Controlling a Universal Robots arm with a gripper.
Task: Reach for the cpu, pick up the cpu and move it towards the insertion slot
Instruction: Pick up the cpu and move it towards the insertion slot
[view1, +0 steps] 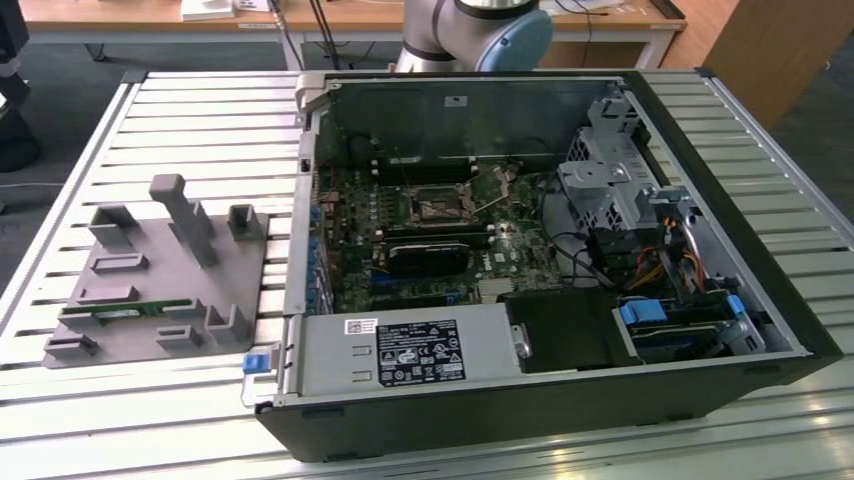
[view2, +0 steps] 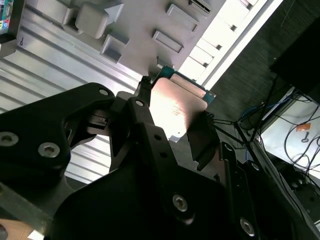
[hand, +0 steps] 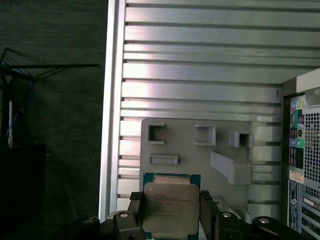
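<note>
You have the cpu (hand: 169, 207) clamped in the gripper (hand: 170, 220). In the first wrist view its silvery-white top and green rim sit between two black fingers (hand: 208, 212) pressed against opposite edges, so the pincer is closed on the chip. The second wrist view shows the same hold from beneath, with the chip's pale face (view2: 175, 105) catching the light. Behind the chip in the first wrist view you can see the grey plastic block (hand: 200, 150) with its raised posts, lying on the slatted metal table (hand: 200, 60). In the exterior view the insertion slot (view1: 438, 207), dark-centred in a silvery frame, lies inside the open computer case (view1: 561, 410), with its thin wire lever (view1: 497, 195) at about two o'clock from it. The block is outside the case at roughly eight o'clock from the slot, well apart, on the exterior view's left. A green memory stick (view1: 127, 312) lies on it. The arm (view1: 481, 30) stands at twelve o'clock beyond the case.
</note>
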